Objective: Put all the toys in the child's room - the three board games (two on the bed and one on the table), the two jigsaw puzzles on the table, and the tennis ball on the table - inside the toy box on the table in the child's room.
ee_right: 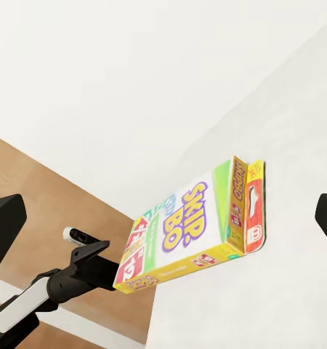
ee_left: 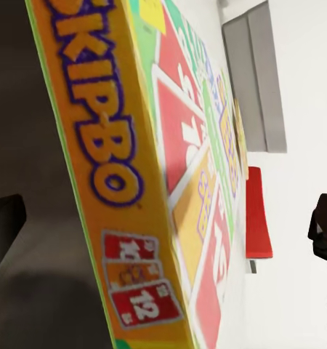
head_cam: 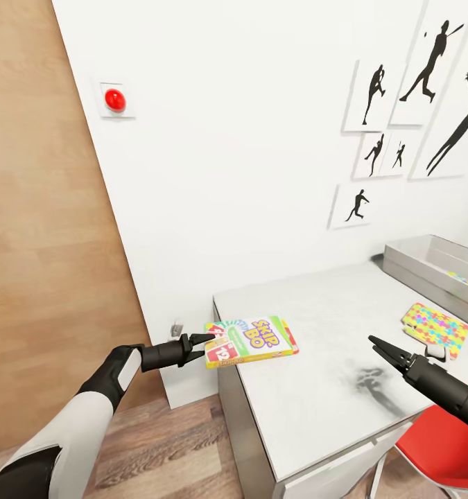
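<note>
Skip-Bo game about to be gripped for the toy box

The Skip-Bo board game (head_cam: 251, 340) lies on the left end of the white table (head_cam: 317, 409), its short end jutting over the edge into the left gripper (head_cam: 204, 344), whose jaws are still open around it. The light grey toy box (head_cam: 428, 267) sits well apart at the table's far end, a jigsaw puzzle (head_cam: 435, 329) lying just before it. The right gripper (head_cam: 386, 348) hovers over the tabletop, jaws wide open and empty. A good carry would likely keep the box flat, clear the puzzle, and release only once inside the bin's sloping walls.
</note>
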You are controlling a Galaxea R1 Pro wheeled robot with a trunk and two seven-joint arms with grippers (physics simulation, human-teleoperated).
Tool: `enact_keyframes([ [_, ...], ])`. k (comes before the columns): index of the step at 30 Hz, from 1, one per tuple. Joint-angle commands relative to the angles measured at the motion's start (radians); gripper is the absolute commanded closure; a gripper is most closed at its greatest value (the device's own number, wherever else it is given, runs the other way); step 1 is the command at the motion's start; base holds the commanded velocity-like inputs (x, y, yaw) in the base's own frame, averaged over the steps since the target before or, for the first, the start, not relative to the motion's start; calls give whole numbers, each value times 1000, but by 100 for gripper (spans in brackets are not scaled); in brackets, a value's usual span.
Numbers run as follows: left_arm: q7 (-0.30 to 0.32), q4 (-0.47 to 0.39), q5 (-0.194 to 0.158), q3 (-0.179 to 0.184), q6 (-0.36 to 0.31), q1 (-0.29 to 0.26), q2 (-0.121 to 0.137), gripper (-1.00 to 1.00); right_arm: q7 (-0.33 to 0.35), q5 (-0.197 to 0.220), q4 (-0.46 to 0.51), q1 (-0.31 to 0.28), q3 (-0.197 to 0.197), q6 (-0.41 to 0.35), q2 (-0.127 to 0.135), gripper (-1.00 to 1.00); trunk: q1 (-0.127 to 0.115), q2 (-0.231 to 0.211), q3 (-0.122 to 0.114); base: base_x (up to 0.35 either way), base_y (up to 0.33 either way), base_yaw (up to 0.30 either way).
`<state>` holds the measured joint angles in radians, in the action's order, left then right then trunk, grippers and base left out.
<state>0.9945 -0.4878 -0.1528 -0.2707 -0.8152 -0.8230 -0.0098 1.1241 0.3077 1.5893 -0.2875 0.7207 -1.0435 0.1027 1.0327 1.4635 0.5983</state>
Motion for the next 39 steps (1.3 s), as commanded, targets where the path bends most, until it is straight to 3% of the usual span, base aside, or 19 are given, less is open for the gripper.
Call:
enact_keyframes([
  [1,3,0,3,-5,-5,-1,-1,-100,5,-2,0,-1,1,-4,0,-100,0,0,1,0,0,0],
  [22,3,0,3,-5,-5,-1,-1,-100,5,-2,0,0,0,-4,0,-100,0,0,-2,0,0,-17],
  [23,3,0,3,-5,-5,-1,-1,100,5,-2,0,-1,0,-4,0,-100,0,0,-2,0,0,-1],
  [39,4,0,3,-5,-3,-1,-1,100,5,-2,0,-1,0,-4,0,-100,0,0,-2,0,0,0],
])
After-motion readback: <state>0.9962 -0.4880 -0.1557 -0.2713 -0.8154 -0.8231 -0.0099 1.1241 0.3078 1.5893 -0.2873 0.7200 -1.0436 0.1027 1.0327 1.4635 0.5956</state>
